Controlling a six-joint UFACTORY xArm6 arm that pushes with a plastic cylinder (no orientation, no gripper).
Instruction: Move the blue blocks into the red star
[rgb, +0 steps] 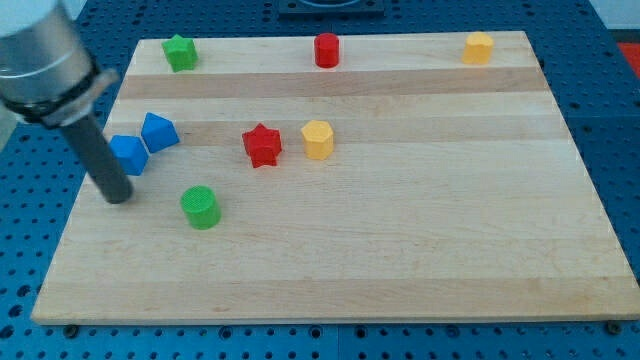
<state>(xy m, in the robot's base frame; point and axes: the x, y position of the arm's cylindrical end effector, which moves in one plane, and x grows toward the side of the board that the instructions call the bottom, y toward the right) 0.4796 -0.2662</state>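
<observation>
Two blue blocks lie at the view's left: one blue block (128, 154) beside the rod and another blue block (159, 131) just up and right of it, touching or nearly touching. The red star (262, 145) sits near the board's middle, right of them. My tip (118, 197) rests on the board just below and left of the lower blue block, close to its left edge. The dark rod rises up and left from the tip to the grey arm in the top left corner.
A green cylinder (200, 207) sits right of my tip. A yellow hexagonal block (317, 139) is just right of the red star. Along the top edge stand a green star (180, 52), a red cylinder (327, 49) and a yellow block (479, 47).
</observation>
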